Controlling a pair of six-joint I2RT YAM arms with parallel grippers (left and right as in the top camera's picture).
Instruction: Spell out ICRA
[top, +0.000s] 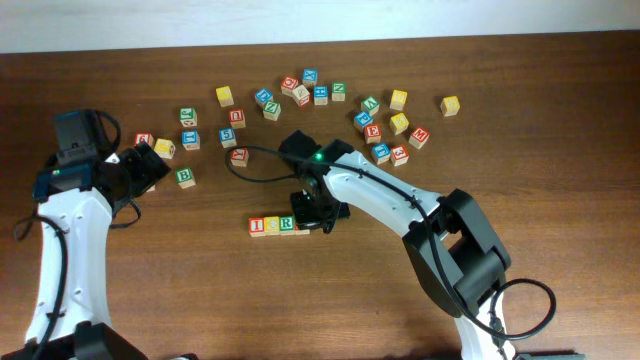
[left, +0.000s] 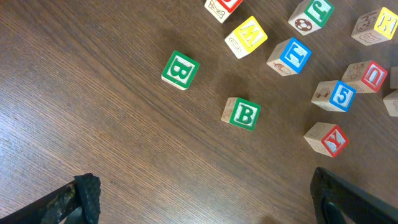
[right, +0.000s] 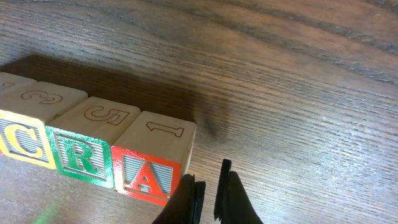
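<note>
Right tool (right: 208, 179) is shown with its fingers pressed together and nothing held; left tool (left: 205, 202) is shown spread to its widest, likewise empty.

The word is seen laid out as one row on the desk (top: 560, 160); red A (right: 146, 177) lies just beside the right tool's fingertips, on their left in the wrist view, and whether it is touched cannot be told; green R (right: 79, 158), yellow C (right: 22, 144) and red I (top: 257, 226) follow in turn, each touching the next, farther from that tool; the row is well apart from the left tool.

Each cube is judged light, stiff and smooth-faced, hence easily slid by a nudge; within the row the neighbouring faces are blocked, so a hold is best taken on the two free opposite faces, front and back, squarely and low; a grip on corners is likely to twist the cube.

Counts: two tools; four cubes in the row, one of each letter; about two dozen loose cubes (top: 399, 99) scattered beyond the right tool; two green B cubes (left: 241, 114) ahead of the left tool.
</note>
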